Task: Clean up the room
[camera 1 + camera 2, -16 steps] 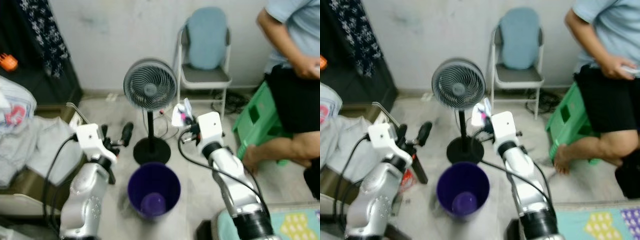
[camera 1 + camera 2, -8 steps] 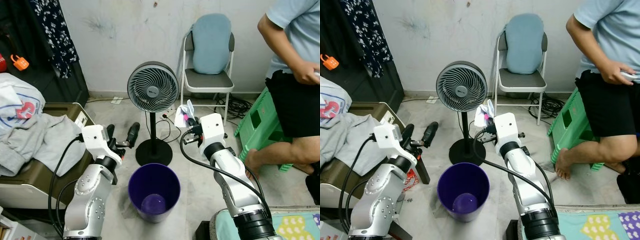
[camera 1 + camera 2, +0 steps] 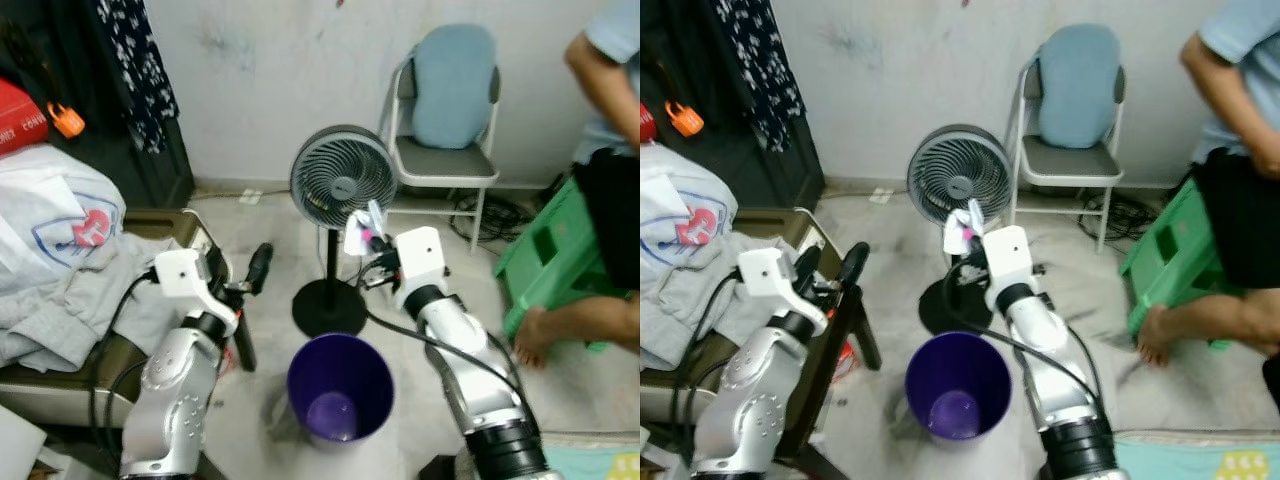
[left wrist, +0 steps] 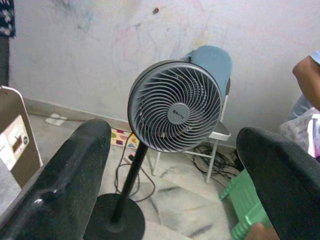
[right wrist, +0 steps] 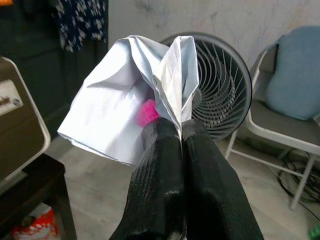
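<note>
My right gripper (image 3: 366, 243) is shut on a crumpled white wrapper (image 3: 360, 228) with a pink bit inside. In the right wrist view the wrapper (image 5: 132, 107) sticks up from the closed fingertips (image 5: 165, 132). The gripper hangs above and just behind a purple bin (image 3: 298, 392) on the floor, in front of a grey standing fan (image 3: 344, 185). My left gripper (image 3: 238, 270) is open and empty, raised to the left of the bin. In the left wrist view its fingers (image 4: 65, 175) frame the fan (image 4: 175, 112).
Against the back wall stands a folding chair (image 3: 447, 160) with a blue cushion. A green stool (image 3: 548, 255) and a seated person (image 3: 610, 180) are at the right. Clothes (image 3: 60, 250) are piled on a low case at the left. Cables (image 3: 480, 210) lie under the chair.
The whole picture has slid to the right and blurred, so the camera has turned left. The right gripper still holds the wrapper and the left gripper is still open.
</note>
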